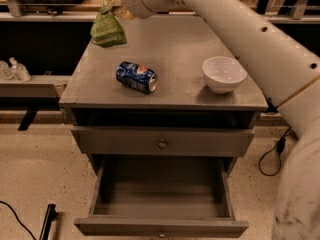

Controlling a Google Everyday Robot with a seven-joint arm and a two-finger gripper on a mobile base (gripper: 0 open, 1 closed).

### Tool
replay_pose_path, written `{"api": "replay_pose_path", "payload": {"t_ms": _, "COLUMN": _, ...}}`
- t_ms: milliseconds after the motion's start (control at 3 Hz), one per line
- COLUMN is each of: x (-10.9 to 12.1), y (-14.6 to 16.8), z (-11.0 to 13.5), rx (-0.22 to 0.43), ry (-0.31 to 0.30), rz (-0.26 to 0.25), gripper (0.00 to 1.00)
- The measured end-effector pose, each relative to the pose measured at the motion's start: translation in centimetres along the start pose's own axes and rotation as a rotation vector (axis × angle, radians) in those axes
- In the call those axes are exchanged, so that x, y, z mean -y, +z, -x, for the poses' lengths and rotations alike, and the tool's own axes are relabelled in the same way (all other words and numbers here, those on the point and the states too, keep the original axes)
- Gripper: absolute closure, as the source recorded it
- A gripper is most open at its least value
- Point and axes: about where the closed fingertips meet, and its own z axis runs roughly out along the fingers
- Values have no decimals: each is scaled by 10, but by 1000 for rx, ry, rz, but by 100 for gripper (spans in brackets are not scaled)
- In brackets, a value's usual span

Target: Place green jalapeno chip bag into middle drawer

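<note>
Jaws clamped on the chip bag (107,29) hold it up over a far corner of the table (180,44); the drawer (160,227) below stands open, so lowering and release remain.

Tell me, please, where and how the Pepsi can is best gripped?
Probably across its middle, from above: the Pepsi can lies on its side, its curved flanks exposed. The gripper, over the far left corner of the cabinet top, holds the green jalapeno chip bag.
</note>
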Motion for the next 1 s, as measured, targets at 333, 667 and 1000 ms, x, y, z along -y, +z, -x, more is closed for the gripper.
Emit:
{"api": "replay_pose_path", "payload": {"t_ms": 333, "x": 6, "y": -29, "z": 29, "rx": 6, "ry": 46, "rz": -63, "gripper": 100}}
{"api": "replay_pose_path", "payload": {"t_ms": 667, "x": -20, "y": -46, "z": 67, "rx": 28, "ry": 105, "rz": -100, "gripper": 100}}
{"api": "replay_pose_path", "payload": {"t_ms": 1000, "x": -97, "y": -98, "z": 110, "rx": 20, "ry": 143, "rz": -147, "gripper": 100}}
